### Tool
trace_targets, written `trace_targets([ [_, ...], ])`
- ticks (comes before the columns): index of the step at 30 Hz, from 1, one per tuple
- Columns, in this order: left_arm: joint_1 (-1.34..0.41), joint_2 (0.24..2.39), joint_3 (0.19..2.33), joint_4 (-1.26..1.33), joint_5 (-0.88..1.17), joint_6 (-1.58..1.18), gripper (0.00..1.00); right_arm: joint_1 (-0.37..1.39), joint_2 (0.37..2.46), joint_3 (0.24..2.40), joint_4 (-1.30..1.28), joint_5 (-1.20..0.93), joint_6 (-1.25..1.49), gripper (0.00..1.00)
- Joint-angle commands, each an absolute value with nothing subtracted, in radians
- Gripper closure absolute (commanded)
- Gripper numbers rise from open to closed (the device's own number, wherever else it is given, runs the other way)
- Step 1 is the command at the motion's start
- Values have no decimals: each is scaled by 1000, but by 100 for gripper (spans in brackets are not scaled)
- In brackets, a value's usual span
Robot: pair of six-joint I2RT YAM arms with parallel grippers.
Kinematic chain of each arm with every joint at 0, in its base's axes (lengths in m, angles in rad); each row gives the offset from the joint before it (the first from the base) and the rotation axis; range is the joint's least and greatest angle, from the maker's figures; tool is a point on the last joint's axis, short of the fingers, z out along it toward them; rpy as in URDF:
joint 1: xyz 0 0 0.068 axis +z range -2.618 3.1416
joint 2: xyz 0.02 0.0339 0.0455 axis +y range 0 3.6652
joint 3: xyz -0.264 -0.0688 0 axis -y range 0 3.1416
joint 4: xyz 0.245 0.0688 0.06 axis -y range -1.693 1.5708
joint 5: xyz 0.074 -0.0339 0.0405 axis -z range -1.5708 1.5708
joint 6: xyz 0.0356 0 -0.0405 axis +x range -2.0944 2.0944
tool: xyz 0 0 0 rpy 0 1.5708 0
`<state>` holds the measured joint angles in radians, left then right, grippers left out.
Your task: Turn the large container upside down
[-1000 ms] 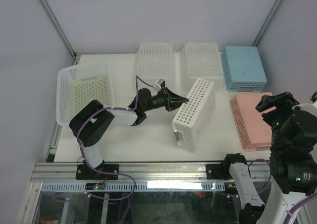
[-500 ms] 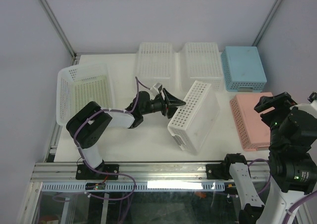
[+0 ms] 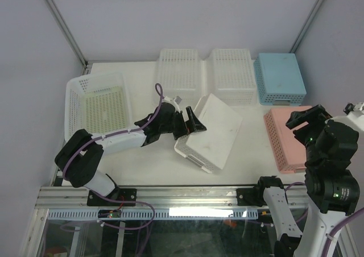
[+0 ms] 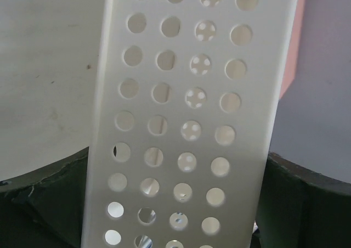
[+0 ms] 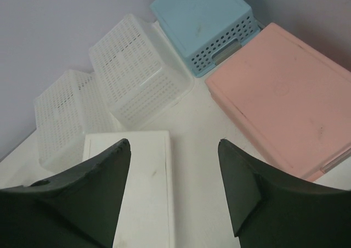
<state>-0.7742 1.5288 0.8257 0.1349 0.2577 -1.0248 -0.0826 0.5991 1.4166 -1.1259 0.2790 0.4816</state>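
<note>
Top external, left arm (image 3: 116,139): stretched low; your left pincer (image 3: 194,122) released at the overturned basket (image 3: 215,133).
Right pincer (image 5: 174,190): raised, spread, empty.

Pale lilac walls (image 3: 170,18) enclose the white table (image 3: 142,166) on the left, far and right; metal struts (image 3: 62,25) rise at both far corners; an aluminium rail (image 3: 182,195) edges the near side.

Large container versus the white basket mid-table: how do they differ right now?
The large container stands open side up, its perforated base showing; the middle basket lies base up, and that base is smooth. The large container is the bigger one and sits at the table's left edge. Both are white plastic with perforated walls.
</note>
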Motion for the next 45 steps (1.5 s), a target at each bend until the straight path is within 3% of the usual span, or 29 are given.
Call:
trace_targets([
  [1, -797, 1447, 859, -34, 129, -846, 1, -79, 627, 1373, -1083, 159, 504, 31],
  [15, -846, 1470, 974, -262, 67, -602, 1, -78, 679, 941, -922, -320, 612, 30],
  [36, -825, 1360, 1076, -304, 92, -581, 1, -74, 697, 769, -877, -345, 614, 28],
  [45, -815, 1329, 1095, -349, -57, -543, 1, -71, 695, 767, -877, -343, 613, 28],
])
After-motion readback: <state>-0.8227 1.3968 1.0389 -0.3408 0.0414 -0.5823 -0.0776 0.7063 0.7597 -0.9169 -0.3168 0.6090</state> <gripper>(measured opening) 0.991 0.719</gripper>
